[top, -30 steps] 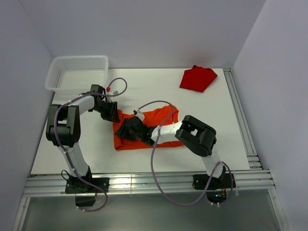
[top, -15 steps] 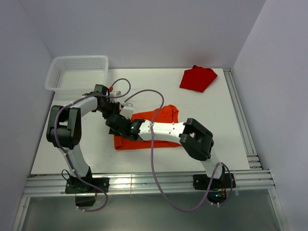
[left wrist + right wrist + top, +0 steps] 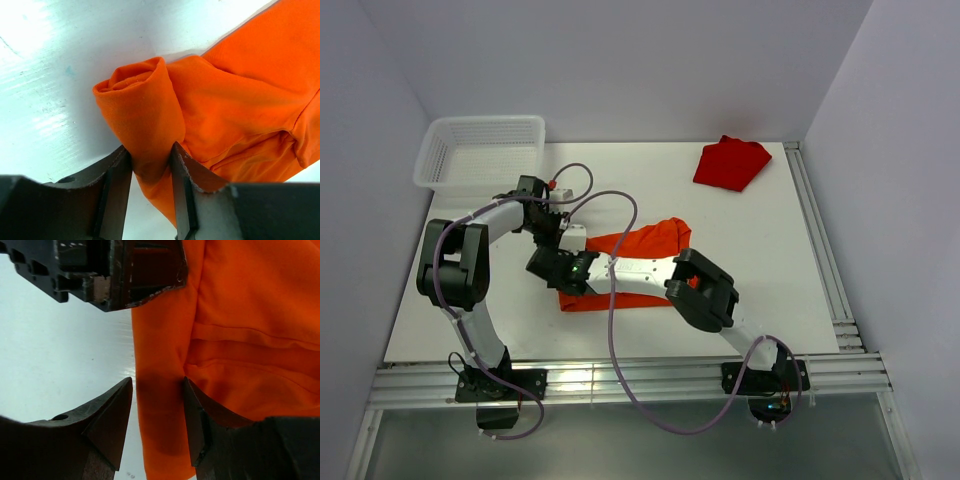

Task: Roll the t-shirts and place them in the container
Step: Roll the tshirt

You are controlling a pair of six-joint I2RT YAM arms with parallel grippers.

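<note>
**Top external view.** The orange t-shirt (image 3: 655,236) lies crumpled near the middle of the bench (image 3: 770,260), a little toward 9 o'clock. Its bright cloth is partly hidden under the right arm (image 3: 630,272), which reaches across it toward 9 o'clock. The left arm (image 3: 490,215) meets the same garment at its 10 o'clock corner. The darker red t-shirt (image 3: 728,165) sits folded into a rough wedge at 1 o'clock, well apart from both arms. A white mesh basket (image 3: 480,120) stands at 11 o'clock.

**Left wrist view.** The left jaws, at 6 o'clock, are closed on the orange t-shirt (image 3: 235,95). They pinch a rolled edge (image 3: 142,110), a soft tube of cloth whose open end points toward 11 o'clock. The rest of the garment spreads in smooth folds toward 3 o'clock. The glossy white bench (image 3: 50,60) shows from 9 to 12 o'clock.

**Right wrist view.** The right jaws, at 6 o'clock, stand apart and straddle a flat strip along the border of the orange t-shirt (image 3: 240,315). The cloth between them is shadowed and unbunched. A seam ridge crosses the garment toward 3 o'clock. The left jaws appear at 11 o'clock, on the same border. The bench (image 3: 50,350) lies at 9 o'clock.
</note>
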